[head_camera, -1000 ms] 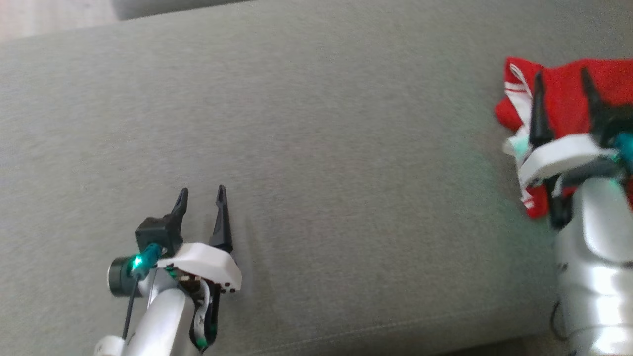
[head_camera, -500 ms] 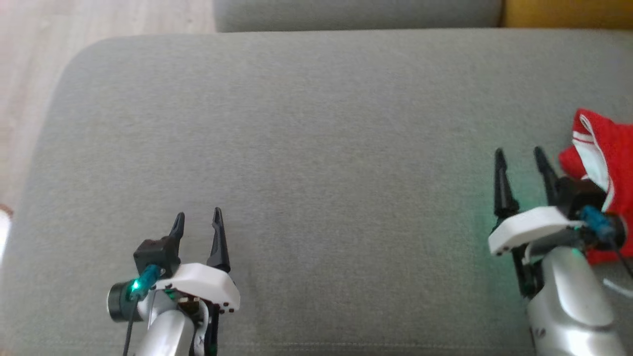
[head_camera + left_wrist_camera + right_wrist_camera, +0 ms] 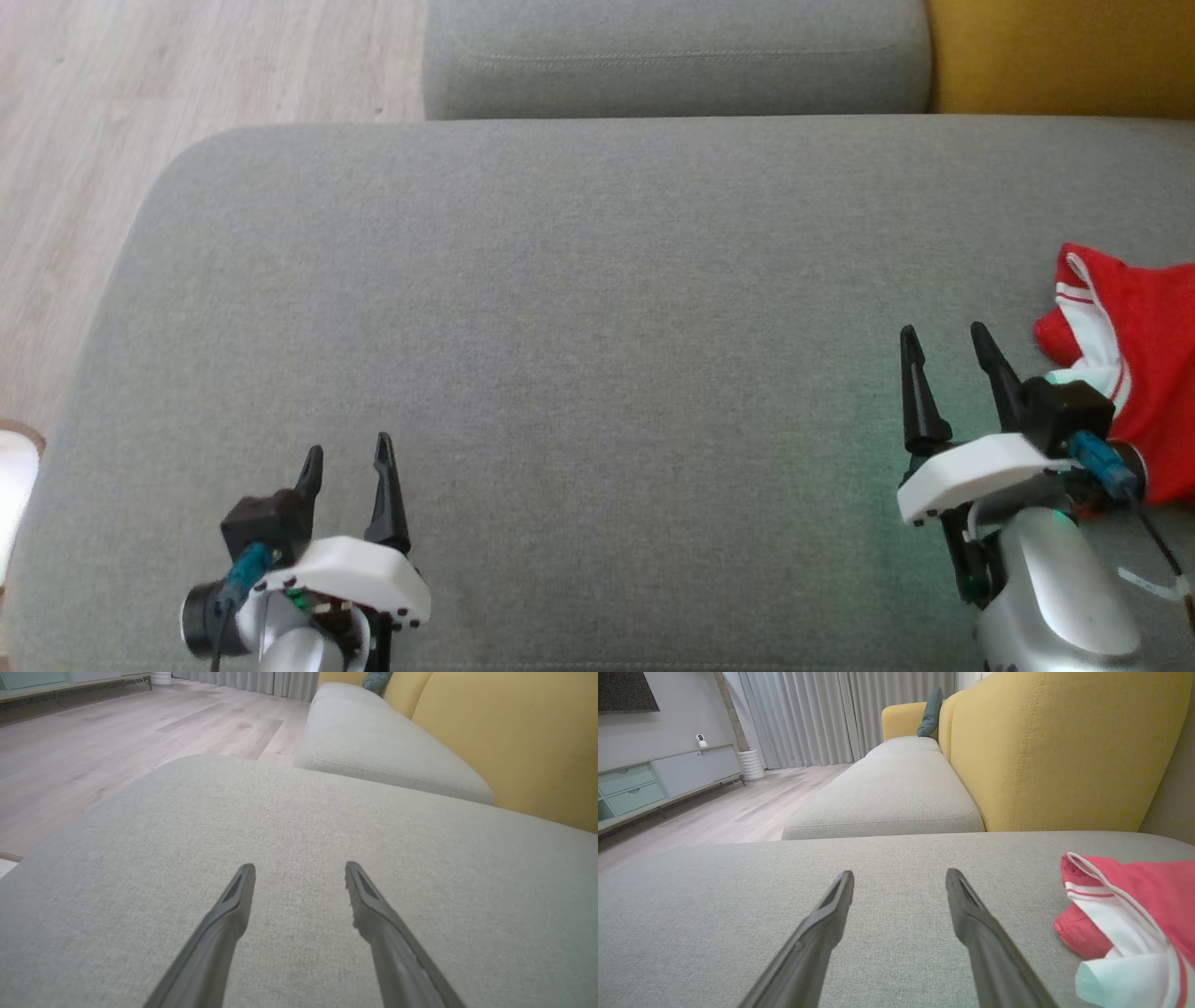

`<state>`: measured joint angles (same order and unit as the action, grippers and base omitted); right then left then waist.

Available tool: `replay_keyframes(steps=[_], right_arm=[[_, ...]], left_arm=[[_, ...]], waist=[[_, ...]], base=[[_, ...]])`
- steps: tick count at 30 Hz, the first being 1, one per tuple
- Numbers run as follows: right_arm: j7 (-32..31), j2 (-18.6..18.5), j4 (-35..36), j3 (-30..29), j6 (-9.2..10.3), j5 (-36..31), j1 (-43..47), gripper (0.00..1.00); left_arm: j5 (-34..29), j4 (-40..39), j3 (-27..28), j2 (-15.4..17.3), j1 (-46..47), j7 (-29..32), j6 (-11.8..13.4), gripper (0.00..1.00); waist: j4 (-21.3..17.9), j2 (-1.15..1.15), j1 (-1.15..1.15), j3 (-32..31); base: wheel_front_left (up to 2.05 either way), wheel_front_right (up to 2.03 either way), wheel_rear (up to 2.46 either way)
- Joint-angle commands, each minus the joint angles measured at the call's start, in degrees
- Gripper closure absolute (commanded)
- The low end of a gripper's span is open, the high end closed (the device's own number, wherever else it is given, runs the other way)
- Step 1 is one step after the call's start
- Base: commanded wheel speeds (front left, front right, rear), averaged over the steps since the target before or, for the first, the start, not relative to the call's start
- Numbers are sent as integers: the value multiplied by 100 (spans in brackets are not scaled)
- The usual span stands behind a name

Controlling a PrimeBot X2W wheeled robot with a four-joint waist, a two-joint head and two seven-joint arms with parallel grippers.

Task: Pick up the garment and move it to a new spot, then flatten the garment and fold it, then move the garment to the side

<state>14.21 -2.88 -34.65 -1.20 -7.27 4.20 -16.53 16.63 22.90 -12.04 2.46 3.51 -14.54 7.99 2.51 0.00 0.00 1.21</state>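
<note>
Since the head view comes first, where is the garment (image 3: pixel 1139 373)?

— Folded in a red-and-white bundle at the right edge of the grey cushion (image 3: pixel 560 299), running out of frame. It lies just beside the right claw (image 3: pixel 942 329), on its outer side and partly behind the wrist camera. I can't tell whether cloth and claw touch.

And the claws?

— Both are spread and empty. The left claw (image 3: pixel 346 444) hovers near the cushion's front left, well apart from the garment. My guess is that the broad bare middle between them is where the cloth was worked before being moved aside.

Left wrist view, then?

— Its two fingers stand apart with nothing between them but grey weave. Beyond are a second cushion (image 3: pixel 387 760) and the yellow backrest (image 3: pixel 514 742). There's nothing to grasp, so this arm looks parked out of the way.

Right wrist view?

— Fingers parted here too, aimed along the bare cushion, not at the cloth. The garment lies low on the right of that view, beside the right finger, with a white striped hem folded over the red. Nothing's gripped.

So how far along?

— At the end, I'd judge: the garment is folded and set aside. The right arm is nearer, but it has just drawn back from the garment.
</note>
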Motion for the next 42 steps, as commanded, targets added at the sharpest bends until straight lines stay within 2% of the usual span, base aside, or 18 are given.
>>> replay_keyframes(steps=[1, 6, 7, 12, 42], right_arm=[[78, 0, 214, 160, -22, 35, -105, 0], [78, 0, 331, 205, -22, 110, -56, 0], [-2, 4, 105, 56, 0, 86, 82, 100], [-65, 31, -168, 22, 0, 197, 232, 100], [-521, 24, 381, -86, -5, 2234, 444, 100]], left_arm=[[-28, -237, 220, 42, 170, -46, -28, 0], [40, -341, 265, 42, 124, -46, -137, 0], [20, -118, 21, -2, -3, 1, -141, 100], [130, 155, 14, -24, -108, 70, -165, 100], [1879, -92, 444, -9, -23, 546, -491, 100]], waist=[[-25, 0, 0, -21], [-77, 0, 0, -21], [-75, 0, 0, -25], [-79, 0, 0, -29], [-120, 0, 0, -46]], base=[[0, 0, 0], [0, 0, 0], [0, 0, 0], [0, 0, 0], [0, 0, 0]])
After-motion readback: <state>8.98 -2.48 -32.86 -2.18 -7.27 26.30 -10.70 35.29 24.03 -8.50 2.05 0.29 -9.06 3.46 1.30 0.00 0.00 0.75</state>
